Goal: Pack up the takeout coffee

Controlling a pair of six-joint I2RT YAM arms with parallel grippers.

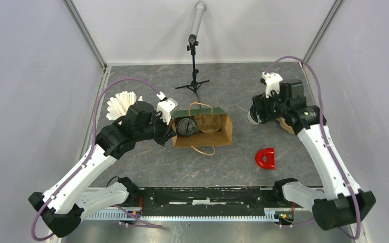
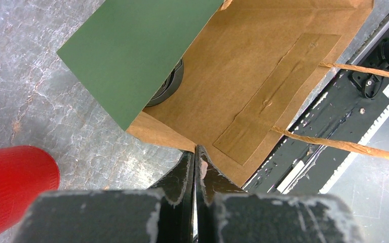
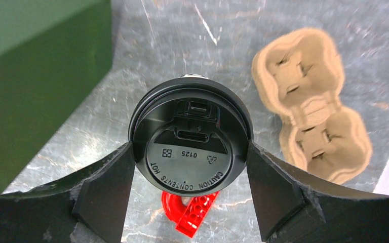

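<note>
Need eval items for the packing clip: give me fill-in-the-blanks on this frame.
The ___ arm's jaws pinch the bag rim.
The right arm's jaws grip a coffee cup with a ___ lid.
The bag's outside is ___.
Inside it sits ___ lidded cup.
Missing: left; black; green; one.

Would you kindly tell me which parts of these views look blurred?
Top view: evenly lit, sharp throughout. Left wrist: the tool blurs toward the lens, the bag crisp. Right wrist: lettering atop the coffee cup is crisp, the carrier beyond soft.
</note>
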